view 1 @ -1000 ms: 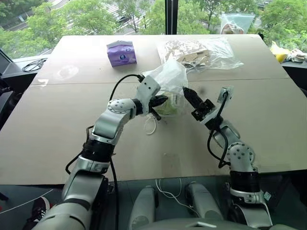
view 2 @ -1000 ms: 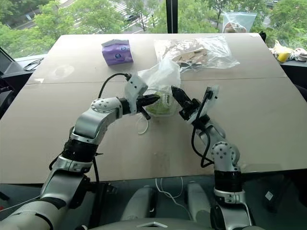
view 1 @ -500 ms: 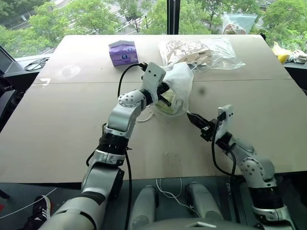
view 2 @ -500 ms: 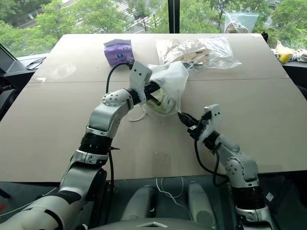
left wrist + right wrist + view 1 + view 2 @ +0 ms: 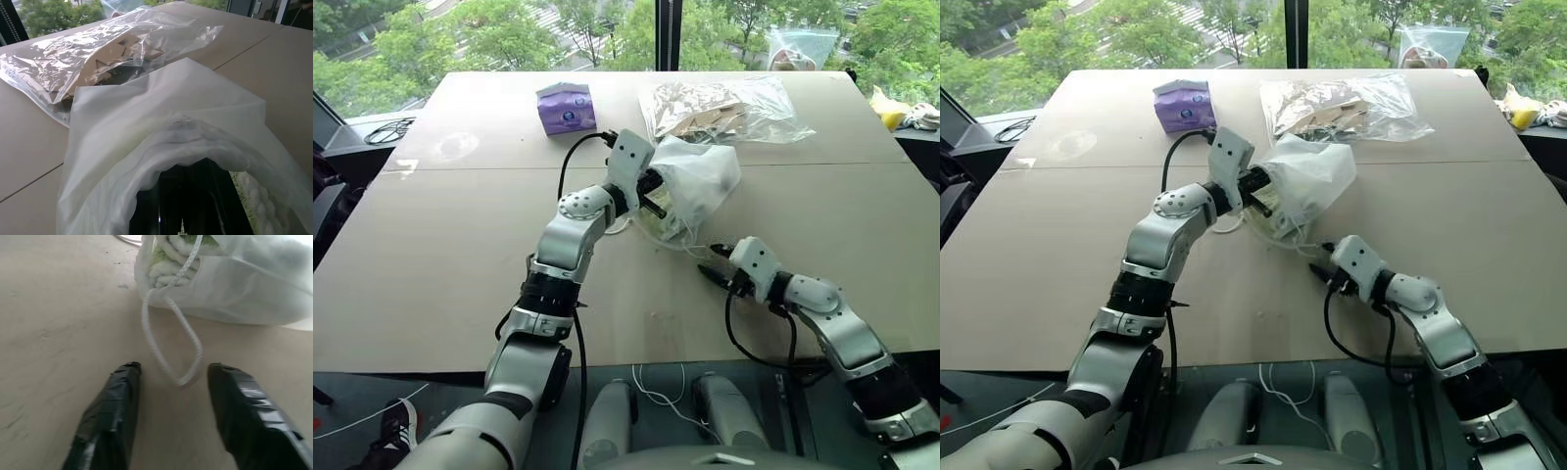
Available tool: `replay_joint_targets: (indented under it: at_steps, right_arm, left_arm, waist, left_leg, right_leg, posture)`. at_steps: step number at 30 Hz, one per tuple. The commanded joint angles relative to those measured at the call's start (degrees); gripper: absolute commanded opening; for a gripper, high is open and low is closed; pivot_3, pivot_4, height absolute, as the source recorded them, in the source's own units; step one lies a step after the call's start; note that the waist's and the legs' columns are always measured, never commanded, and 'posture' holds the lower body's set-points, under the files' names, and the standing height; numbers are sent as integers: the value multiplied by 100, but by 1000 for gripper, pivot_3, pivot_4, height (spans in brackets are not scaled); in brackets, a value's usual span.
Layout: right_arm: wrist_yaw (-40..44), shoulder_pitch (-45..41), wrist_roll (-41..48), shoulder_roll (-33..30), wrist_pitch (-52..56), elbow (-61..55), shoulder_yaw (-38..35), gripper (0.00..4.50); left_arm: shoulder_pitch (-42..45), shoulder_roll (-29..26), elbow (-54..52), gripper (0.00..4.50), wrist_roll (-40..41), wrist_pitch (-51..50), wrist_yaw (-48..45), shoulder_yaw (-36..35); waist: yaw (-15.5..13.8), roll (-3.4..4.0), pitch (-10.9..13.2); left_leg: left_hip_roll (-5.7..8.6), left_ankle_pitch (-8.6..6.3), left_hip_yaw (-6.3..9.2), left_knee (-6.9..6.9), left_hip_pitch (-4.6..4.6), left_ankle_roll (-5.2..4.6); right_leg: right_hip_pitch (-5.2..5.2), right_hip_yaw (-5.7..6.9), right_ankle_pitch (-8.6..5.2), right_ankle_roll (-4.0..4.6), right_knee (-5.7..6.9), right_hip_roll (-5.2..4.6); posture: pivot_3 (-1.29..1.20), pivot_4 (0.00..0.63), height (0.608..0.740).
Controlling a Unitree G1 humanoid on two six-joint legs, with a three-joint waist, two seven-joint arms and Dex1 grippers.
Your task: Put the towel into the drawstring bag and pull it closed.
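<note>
**Cord loop lying loose, bag mouth not yet drawn**

I am working over the counter (image 5: 431, 255), and I am placing everything by the drawstring bag (image 5: 700, 181), which is resting near the counter's middle. Beyond the bag, the clear bag of brown paper pieces (image 5: 724, 108) is lying close enough that my left arm, pulling away, could be dragging it along. The purple tissue pack (image 5: 566, 108) is sitting well apart from the bag, on its far left side, and is posing no trouble.

The bag itself is slumping onto its side with the mouth facing me. My left gripper (image 5: 1263, 191) is reaching in at the bag's left edge with its fingers clenched on the gathered plastic at the mouth; if that pinch is slipping while I pull, the thin film will be sliding free and the mouth will be staying open.

The towel (image 5: 168, 259) is sitting inside the bag, right at the opening, its green folds bulging toward the rim. I judge it is in danger of being squeezed back out as the mouth narrows, or of jamming the cord.

My right gripper (image 5: 171, 382) is hovering just in front of the bag, fingers (image 5: 110, 416) released and spread, holding nothing. The white cord loop (image 5: 173, 345) is lying on the counter between them, reaching toward their tips. Closing too high or too early, I would be pinching air; closing too low, I would be scraping the counter.
</note>
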State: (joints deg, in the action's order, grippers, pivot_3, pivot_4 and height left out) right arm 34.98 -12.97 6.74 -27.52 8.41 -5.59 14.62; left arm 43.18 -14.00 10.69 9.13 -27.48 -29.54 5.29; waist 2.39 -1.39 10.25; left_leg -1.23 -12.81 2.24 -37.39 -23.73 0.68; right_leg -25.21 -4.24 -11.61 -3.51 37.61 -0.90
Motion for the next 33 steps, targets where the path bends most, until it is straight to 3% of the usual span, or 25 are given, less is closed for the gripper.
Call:
replay_joint_targets:
  at_steps: [1,7,13,19,33]
  right_arm:
    - [72,-74,283,166,161,-542,-198,3490]
    - [317,-95,846,209,988,-1533,-269,3490]
    - [352,-427,1959,166,2803,-2538,-272,3490]
    - [-880,-1102,1106,678,4141,-1752,347,3490]
    - [-2436,-1179,454,1998,4333,-841,-309,3490]
  left_arm:
    - [4,11,-252,0,8,4,34,-36]
    - [-19,32,-271,0,2,-17,27,-18]
    - [-40,32,-278,0,-7,-24,27,-24]
    - [-50,33,-283,0,-21,-31,49,-40]
    - [-100,52,-299,0,-24,-44,50,13]
  waist:
    - [-1,0,0]
    - [-2,0,0]
    - [4,0,0]
    - [-2,-1,-1]
    - [6,-1,-1]
  left_leg:
    - [0,0,0,1,0,0]
    - [1,0,1,-2,1,0]
    - [1,0,3,-2,2,0]
    - [0,0,7,-2,4,0]
    - [3,0,6,-1,1,0]
  right_leg:
    - [0,0,0,0,0,-1]
    - [1,0,0,0,1,-1]
    - [2,0,0,0,3,0]
    - [2,4,0,1,9,1]
    - [0,4,5,7,7,-2]
  posture:
    - [0,150,740]
    - [0,150,740]
    - [0,150,740]
    - [0,150,740]
    - [0,150,740]
